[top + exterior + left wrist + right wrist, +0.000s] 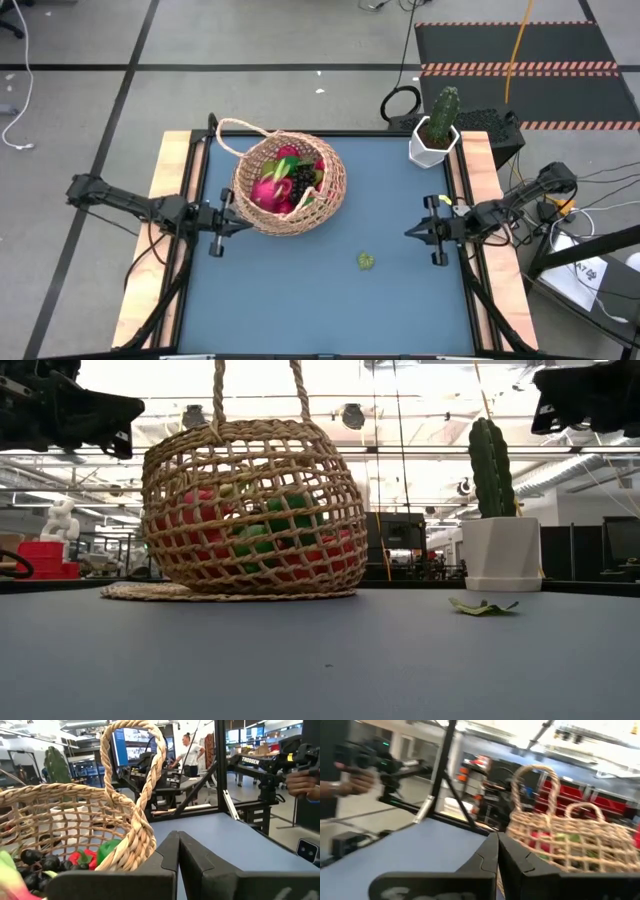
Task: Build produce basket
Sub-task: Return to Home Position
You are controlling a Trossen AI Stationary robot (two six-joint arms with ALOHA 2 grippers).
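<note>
Left gripper (228,215) sits at the table's (400,300) 9 o'clock edge, fingers (165,857) pressed together with nothing between them. Right gripper (420,230) is opposite at 3 o'clock, likewise clenched and empty, well apart from everything.

Just beside the left gripper, toward 11 o'clock of table centre, stands the basket (338,192). It is upright, and its loop handle (232,140) leans out toward 10 o'clock. The produce (283,180) lies heaped inside: pink, red, green and a dark grape bunch show through the weave.

At 4 o'clock of centre a small green scrap (366,261) lies flat on the mat. We cannot tell whether it is a leaf off a fruit. The cactus pot (432,148) is at the 1 o'clock corner.

We judge the loading done, with only the retreat to home left. For the left arm we advise drawing straight back toward 9 o'clock before any swing, because the handle rises right ahead of its fingers and a sideways sweep could hook it and tip the basket. The right arm has open room.
</note>
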